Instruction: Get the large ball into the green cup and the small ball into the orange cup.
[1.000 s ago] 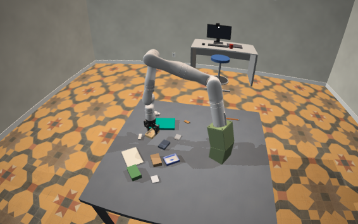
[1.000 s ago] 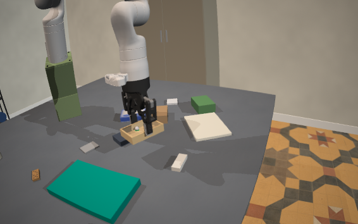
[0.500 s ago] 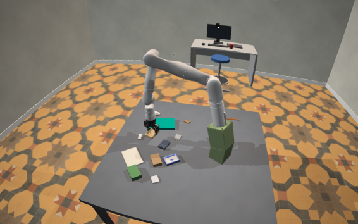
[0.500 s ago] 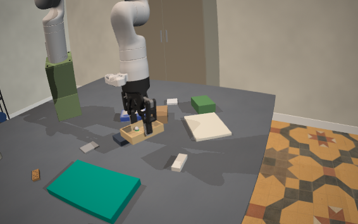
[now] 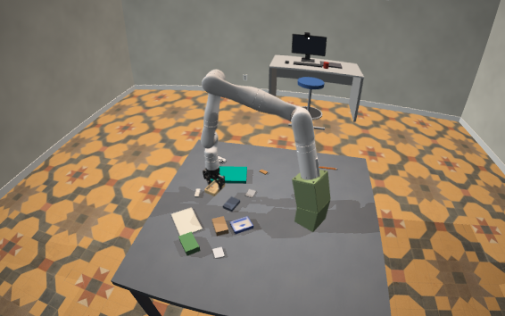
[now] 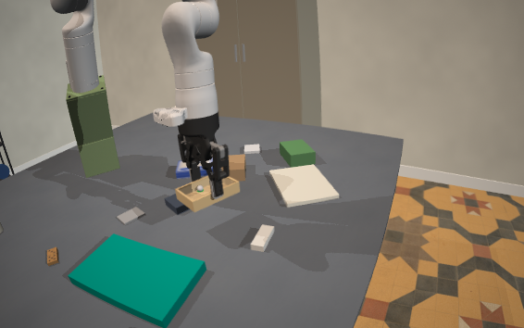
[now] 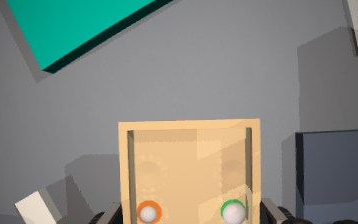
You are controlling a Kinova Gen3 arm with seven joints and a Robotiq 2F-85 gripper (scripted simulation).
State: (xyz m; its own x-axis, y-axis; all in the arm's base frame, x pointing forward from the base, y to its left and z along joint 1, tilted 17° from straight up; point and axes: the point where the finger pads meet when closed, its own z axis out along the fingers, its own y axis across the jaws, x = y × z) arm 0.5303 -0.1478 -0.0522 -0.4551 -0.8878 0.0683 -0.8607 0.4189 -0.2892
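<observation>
Puzzle [image 7: 190, 165]: a shallow, pale wooden box with a clear cover, clamped across its width by the claw [image 6: 205, 173], jaws on opposite side walls. It hangs low over the grey counter [image 6: 323, 153], seemingly clear of it and about level, which I judge keeps the balls settled. A white ball [image 7: 149, 214] sits in the orange cup [image 7: 140, 207] and another ball [image 7: 234, 214] in the green cup [image 7: 226, 205]; their relative sizes are hard to confirm. Setting down flat appears the remaining step. Beyond lie a dark slab [image 7: 335, 165] and a teal slab [image 7: 80, 25], both flat-faced and matte.
</observation>
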